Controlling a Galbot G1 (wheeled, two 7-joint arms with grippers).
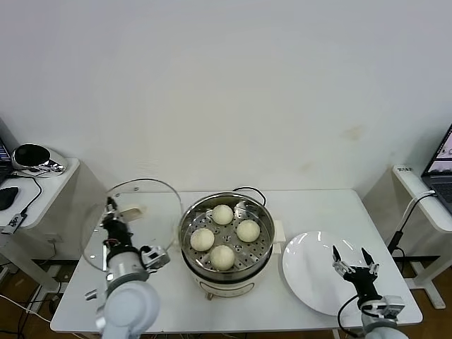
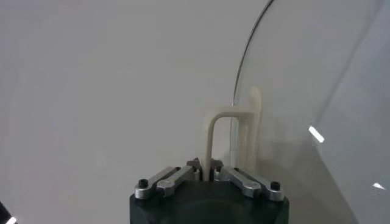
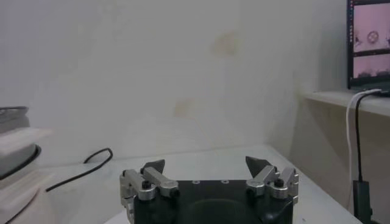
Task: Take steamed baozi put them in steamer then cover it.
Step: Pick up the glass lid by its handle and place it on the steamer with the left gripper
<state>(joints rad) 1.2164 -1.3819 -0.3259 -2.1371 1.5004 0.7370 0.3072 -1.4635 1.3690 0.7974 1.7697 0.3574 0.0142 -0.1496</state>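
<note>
Four pale baozi (image 1: 222, 214) (image 1: 248, 230) (image 1: 202, 239) (image 1: 222, 257) lie on the perforated tray of the shiny steamer (image 1: 189, 220) at the table's middle. My left gripper (image 1: 111, 211) is shut on the cream handle (image 2: 214, 137) of the round clear glass lid (image 1: 134, 219) and holds the lid on edge, tilted, to the left of the steamer. In the left wrist view the lid (image 2: 323, 109) stands beside the handle. My right gripper (image 1: 354, 263) is open and empty over the right edge of the white plate (image 1: 311, 261); it also shows in the right wrist view (image 3: 206, 165).
The steamer's white base and black cord (image 3: 79, 167) are to the right gripper's left. A side table with a laptop (image 1: 441, 173) stands at the right. Another side table with a black mouse (image 1: 7, 196) stands at the left.
</note>
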